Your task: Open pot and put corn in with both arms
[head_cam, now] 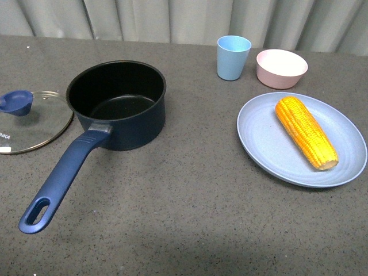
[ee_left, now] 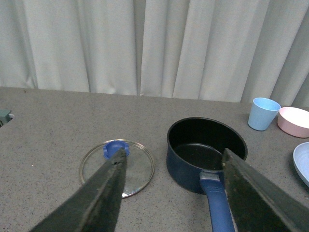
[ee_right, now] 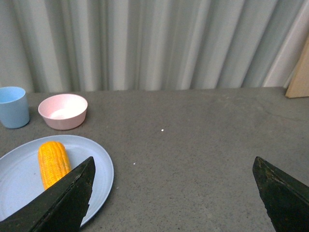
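Both grippers are seen spread wide and empty: the left gripper is held above the desk facing the lid and pot, the right gripper near the plate. Lettering on the glass lid is cut off; only about "NKA" is made out. The navy pot, black inside, is uncovered at the desk's left. The yellow-orange corn is laid on the pale blue plate at the right.

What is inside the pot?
Nothing that shows: the pot looks bare and black inside, though its near wall hides a strip of the bottom. The corn lies on the plate, and the lid lies beside the pot.
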`<state>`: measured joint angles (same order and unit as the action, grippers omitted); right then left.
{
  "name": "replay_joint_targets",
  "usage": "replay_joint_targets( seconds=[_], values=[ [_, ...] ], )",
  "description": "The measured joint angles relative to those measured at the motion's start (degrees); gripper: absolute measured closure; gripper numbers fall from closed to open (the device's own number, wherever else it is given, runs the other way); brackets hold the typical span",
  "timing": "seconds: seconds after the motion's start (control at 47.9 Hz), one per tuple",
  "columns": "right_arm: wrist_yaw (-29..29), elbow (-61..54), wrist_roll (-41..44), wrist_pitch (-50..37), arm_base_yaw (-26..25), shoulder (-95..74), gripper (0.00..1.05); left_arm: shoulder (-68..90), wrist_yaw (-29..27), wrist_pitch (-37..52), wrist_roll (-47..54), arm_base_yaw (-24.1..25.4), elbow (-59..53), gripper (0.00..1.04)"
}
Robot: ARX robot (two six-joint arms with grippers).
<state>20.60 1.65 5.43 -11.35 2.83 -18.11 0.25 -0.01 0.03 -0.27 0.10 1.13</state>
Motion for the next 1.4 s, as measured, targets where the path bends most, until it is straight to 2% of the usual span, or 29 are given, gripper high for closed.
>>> replay_joint_targets(
  seconds=[0.125, 0.188, 0.229, 0.563, 0.73, 0.96, 1.398],
  values=[
    [-10.8, 5.9, -1.7, -8.0, -7.4, -19.2, 0.09, 0.0, 0.0, 0.0, 0.0, 0.0, 0.0, 0.23],
    [-17.1, 11.0, -1.9, -9.8, -9.7, -32.5, 0.09, 0.0, 0.0, 0.0, 0.0, 0.0, 0.0, 0.11],
    [-19.1, 12.9, -1.9, -10.2, -10.1, -37.4, 0.09, 0.0, 0.0, 0.0, 0.0, 0.0, 0.0, 0.05],
    [-33.6, 34.0, -3.9, 1.7, -9.8, -69.7, 0.09, 0.0, 0.0, 0.0, 0.0, 0.0, 0.0, 0.07],
    [-34.2, 44.1, -4.4, 5.1, -7.4, -82.5, 0.09, 0.0, 0.0, 0.0, 0.0, 0.0, 0.0, 0.07],
    [-36.6, 51.3, -7.7, 3.5, -3.9, -94.6, 0.09, 0.0, 0.0, 0.0, 0.0, 0.0, 0.0, 0.07],
    [-34.0, 59.0, -9.4, 5.5, -1.2, -103.0, 0.09, 0.0, 0.0, 0.0, 0.0, 0.0, 0.0, 0.07]
  ],
)
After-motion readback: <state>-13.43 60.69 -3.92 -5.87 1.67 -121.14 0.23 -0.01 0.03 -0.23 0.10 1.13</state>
